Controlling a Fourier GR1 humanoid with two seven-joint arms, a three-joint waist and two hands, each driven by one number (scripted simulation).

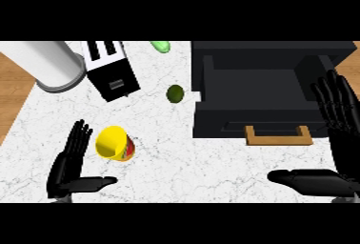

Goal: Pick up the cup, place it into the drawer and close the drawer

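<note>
**Nothing done yet: cup (pixel 112 142) outside the open drawer (pixel 218 119)**

The cup stood upright on the surface (pixel 175 167), well left of the drawer. The left robot hand (pixel 65 167) was spread just beyond it, and the right robot hand (pixel 345 152) was spread at the drawer's right. Grasping, placing and closing all remained.

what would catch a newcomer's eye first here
The bright yellow cup stands out on the white marble counter, just right of the open left hand. At the right, the big black drawer with its wooden handle sits beside the open right hand.
</note>
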